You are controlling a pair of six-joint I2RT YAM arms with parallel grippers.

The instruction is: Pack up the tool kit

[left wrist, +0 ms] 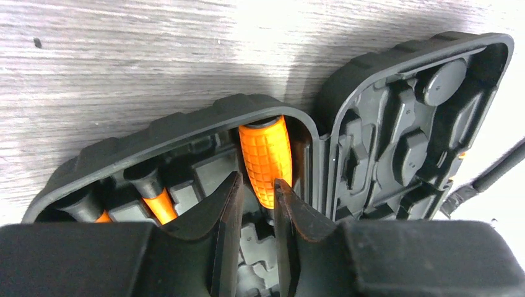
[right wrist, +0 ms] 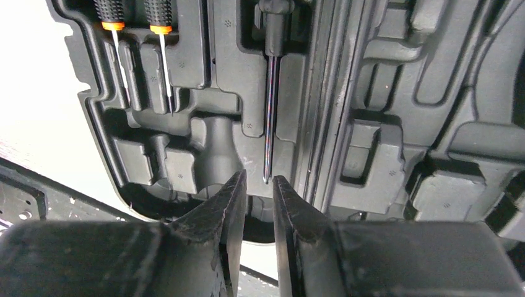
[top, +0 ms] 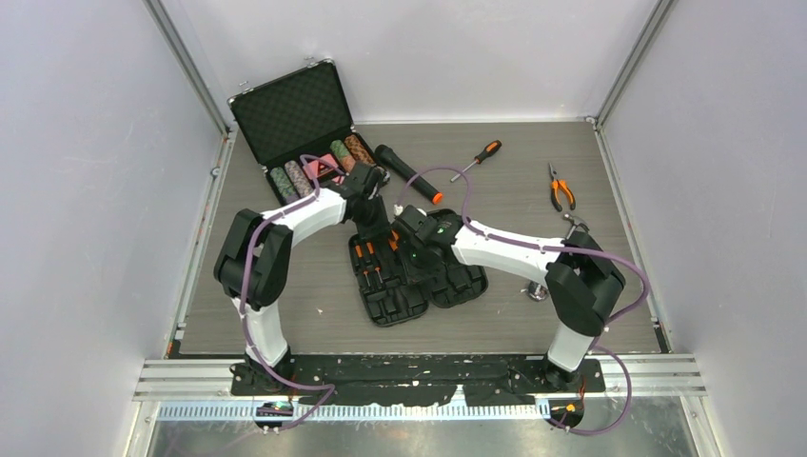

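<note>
My arms bend inward over case (top: 390,305) | left gripper (left wrist: 257,184) straddles orange handle (left wrist: 266,154), pinch unclear | right gripper (right wrist: 257,179) slightly parted

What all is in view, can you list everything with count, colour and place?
tool kit case: one, black, open flat, table centre
large screwdriver: one, orange grip, in the case by its hinge
small screwdrivers: two, black with orange collars, in case slots
poker chip case: one, black, metal-edged, open, far left
poker chips: several rows, mixed colours, inside it
flashlight: one, black, orange tip, beside the poker chip case
loose screwdriver: one, orange and black, right of the flashlight
pliers: one, orange handles, far right
left gripper: one, black, at the orange grip
right gripper: one, black, open, at the large screwdriver's tip
</note>
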